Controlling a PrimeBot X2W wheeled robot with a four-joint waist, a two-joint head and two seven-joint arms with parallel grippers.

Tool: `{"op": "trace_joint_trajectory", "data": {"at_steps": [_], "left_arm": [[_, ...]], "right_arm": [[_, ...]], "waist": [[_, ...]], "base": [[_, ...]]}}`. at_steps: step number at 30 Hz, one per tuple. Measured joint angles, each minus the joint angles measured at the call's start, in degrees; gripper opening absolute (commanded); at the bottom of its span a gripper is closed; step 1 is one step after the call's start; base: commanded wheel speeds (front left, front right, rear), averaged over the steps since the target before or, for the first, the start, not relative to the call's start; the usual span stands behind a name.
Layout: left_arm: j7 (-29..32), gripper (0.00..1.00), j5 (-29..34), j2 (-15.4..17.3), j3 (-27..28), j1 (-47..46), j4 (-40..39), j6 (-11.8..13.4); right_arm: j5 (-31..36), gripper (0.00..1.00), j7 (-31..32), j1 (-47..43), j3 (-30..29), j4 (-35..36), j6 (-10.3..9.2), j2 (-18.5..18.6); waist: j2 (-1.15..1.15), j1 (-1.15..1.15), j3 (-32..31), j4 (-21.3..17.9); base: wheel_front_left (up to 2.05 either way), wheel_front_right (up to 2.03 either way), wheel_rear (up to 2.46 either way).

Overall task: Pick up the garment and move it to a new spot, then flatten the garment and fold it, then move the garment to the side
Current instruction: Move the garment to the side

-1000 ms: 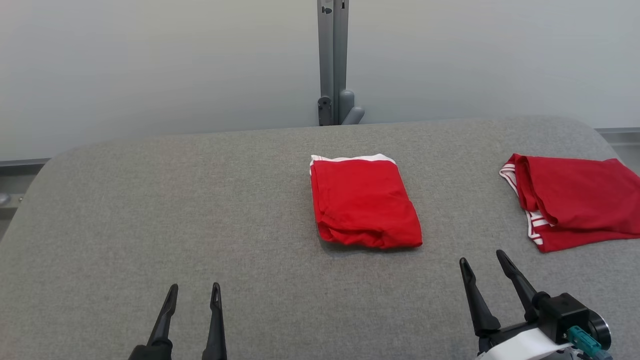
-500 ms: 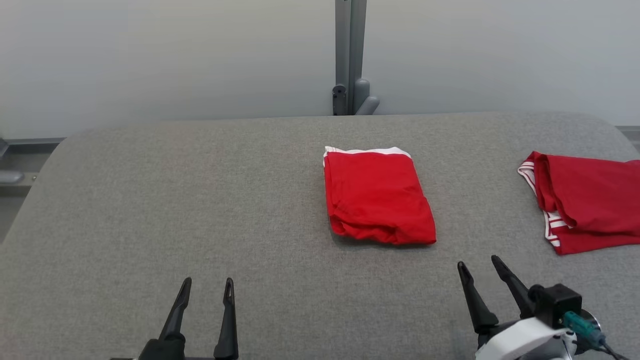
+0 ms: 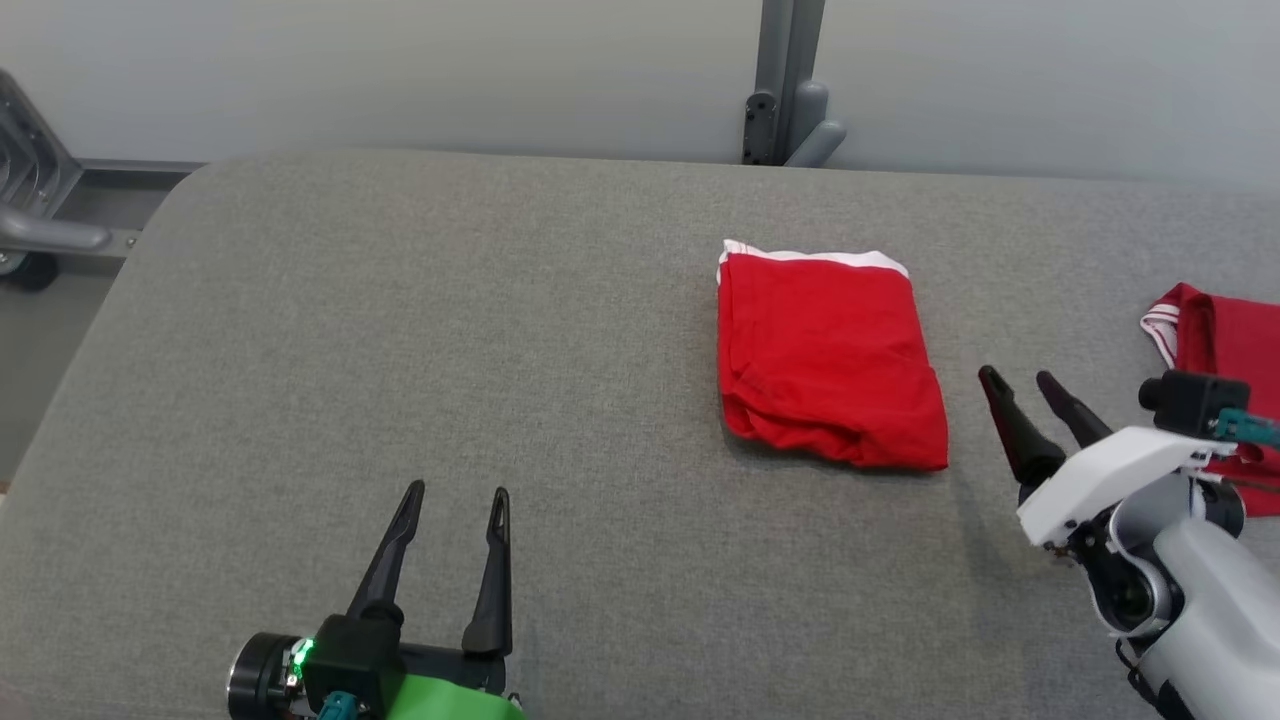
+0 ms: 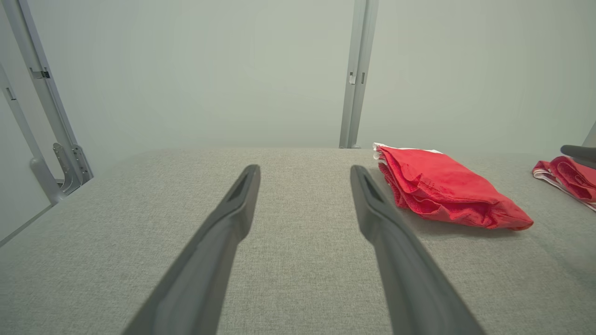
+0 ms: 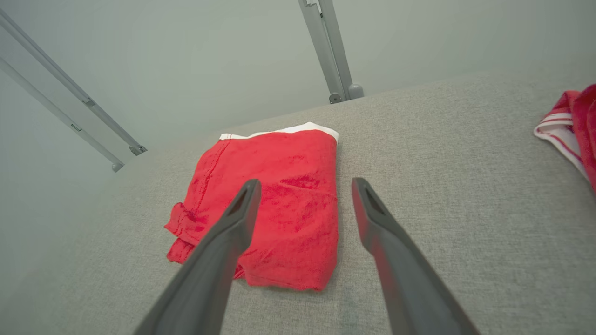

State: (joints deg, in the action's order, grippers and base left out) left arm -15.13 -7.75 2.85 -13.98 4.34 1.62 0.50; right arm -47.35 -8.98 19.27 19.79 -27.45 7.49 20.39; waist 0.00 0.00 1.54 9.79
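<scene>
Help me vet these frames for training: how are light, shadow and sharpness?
Head view: soft, even light, no glare; the red garment throws a thin shadow at its near edge onto the table. Left wrist view: the left gripper's fingers look soft close up. Right wrist view: the right gripper's fingers soft too, the garment crisp.

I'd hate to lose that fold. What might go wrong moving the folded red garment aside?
The folded garment has a loose, bunched near edge; a grab by the open right pincer alone may unfold it. A second red garment lies to the right; sliding there could tangle them.
</scene>
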Motion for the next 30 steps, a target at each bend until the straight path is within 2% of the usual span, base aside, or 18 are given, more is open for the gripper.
{"op": "trace_joint_trajectory", "data": {"at_steps": [6,14,21,27,28,30], "left_arm": [[0.0,1.00,-0.8,0.0,-1.8,-3.1,0.3,-0.3],[0.0,1.00,-2.2,0.0,-3.8,-6.3,0.7,-0.2],[0.0,1.00,-2.6,0.0,-4.7,-8.3,0.8,0.0],[0.0,1.00,-2.9,0.0,-5.7,-10.3,0.7,0.0],[0.0,1.00,-3.0,0.0,-5.8,-10.4,0.8,0.0],[0.0,1.00,-3.2,0.0,-5.9,-10.7,1.0,0.1]], "right_arm": [[-11.5,1.00,9.8,7.3,3.6,-4.0,0.00,5.4],[-24.3,1.00,19.6,11.8,5.3,-5.7,0.00,8.9],[-28.8,1.00,22.3,15.2,5.7,-6.4,-0.01,11.6],[-29.9,1.00,24.8,18.7,7.6,-8.1,0.00,12.8],[-30.0,0.59,24.9,19.0,7.9,-8.1,0.01,12.8],[-30.2,0.00,25.1,19.4,8.5,-7.8,0.01,13.0]], "waist": [[0.00,0.00,4.2,2.3],[0.00,0.00,9.4,5.5],[0.00,0.01,13.2,7.5],[0.00,0.01,16.3,8.9],[0.00,0.01,16.6,9.0],[0.00,0.01,17.1,9.1]], "base": [[0.00,0.00,0.00],[0.00,0.00,0.00],[0.00,0.00,0.00],[0.00,0.00,0.00],[0.00,0.00,0.00],[0.00,0.00,0.00]]}}
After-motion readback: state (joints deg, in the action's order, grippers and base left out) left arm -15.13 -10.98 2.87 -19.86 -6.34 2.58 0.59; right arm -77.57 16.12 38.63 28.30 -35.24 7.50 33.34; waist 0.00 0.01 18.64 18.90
